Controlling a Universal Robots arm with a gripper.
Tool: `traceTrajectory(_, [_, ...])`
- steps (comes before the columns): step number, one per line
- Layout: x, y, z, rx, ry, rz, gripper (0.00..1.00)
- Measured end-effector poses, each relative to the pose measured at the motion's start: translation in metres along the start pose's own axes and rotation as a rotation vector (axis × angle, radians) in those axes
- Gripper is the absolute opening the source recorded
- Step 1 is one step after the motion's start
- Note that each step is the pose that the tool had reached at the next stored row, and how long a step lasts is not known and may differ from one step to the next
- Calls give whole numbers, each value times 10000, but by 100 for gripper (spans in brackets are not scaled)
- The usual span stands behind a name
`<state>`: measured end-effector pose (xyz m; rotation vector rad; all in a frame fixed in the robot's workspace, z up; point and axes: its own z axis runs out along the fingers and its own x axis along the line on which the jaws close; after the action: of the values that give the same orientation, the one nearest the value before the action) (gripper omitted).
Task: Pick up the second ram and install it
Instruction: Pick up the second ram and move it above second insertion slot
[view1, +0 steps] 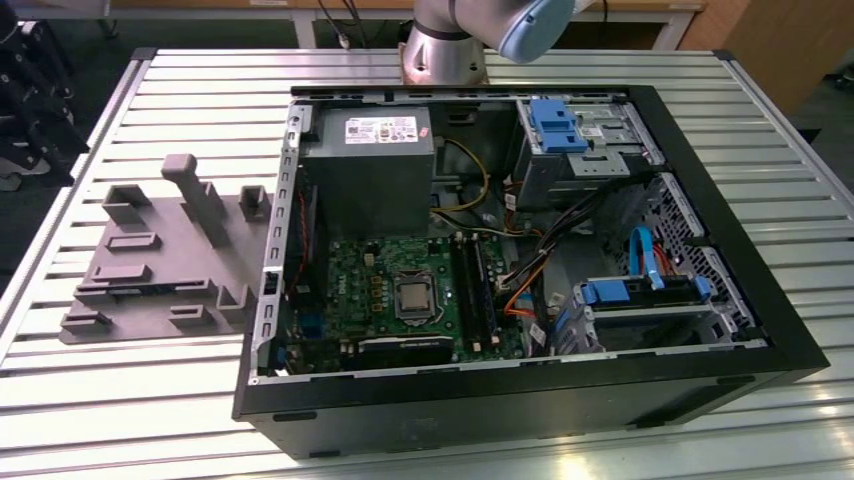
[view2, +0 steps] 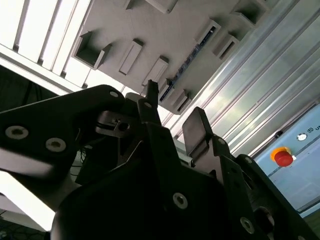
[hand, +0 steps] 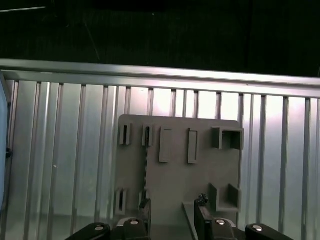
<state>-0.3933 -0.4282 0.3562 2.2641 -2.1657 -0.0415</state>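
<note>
My gripper part open and empty, facing grey fixture, second ram edge-on in its holders

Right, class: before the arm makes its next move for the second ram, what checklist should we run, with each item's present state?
1. Gripper open and empty: ok.
2. Second ram seated in grey fixture: ok.
3. Ram centred between the fingers: not ok, it lines up with one finger.
4. Computer case open, memory slots exposed: ok.
5. One of those slots free: cannot tell.
</note>
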Motion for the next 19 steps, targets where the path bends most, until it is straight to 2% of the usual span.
traceTrajectory(5, [3, -3, 88, 3, -4, 158, 47])
traceTrajectory(14, [4, 0, 107, 5, -6, 275, 47])
traceTrajectory(19, [2, 44, 140, 8, -11, 504, 47])
